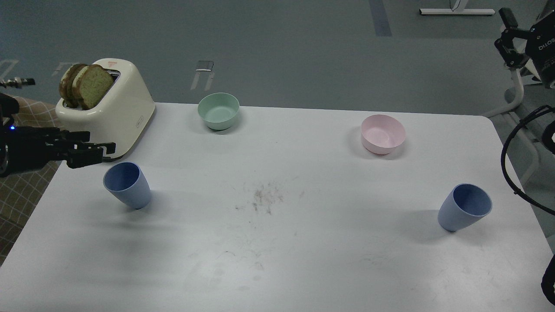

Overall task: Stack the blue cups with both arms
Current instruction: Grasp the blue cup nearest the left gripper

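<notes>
Two blue cups stand upright on the white table (277,260): the left cup (127,185) at the front left and the right cup (465,213) at the front right, far apart. My left gripper (106,152) reaches in low from the left edge, with its dark fingers pointing right. It is just above and left of the left cup's rim and holds nothing. My right gripper (511,43) is high at the top right corner, far from the right cup. Only one finger shows clearly, and the rest is cut off by the frame edge.
A cream toaster (123,117) with bread slices stands at the back left, just behind my left gripper. A mint-green bowl (218,111) sits at the back centre and a pale-pink bowl (383,134) at the back right. Black cables hang along the right edge.
</notes>
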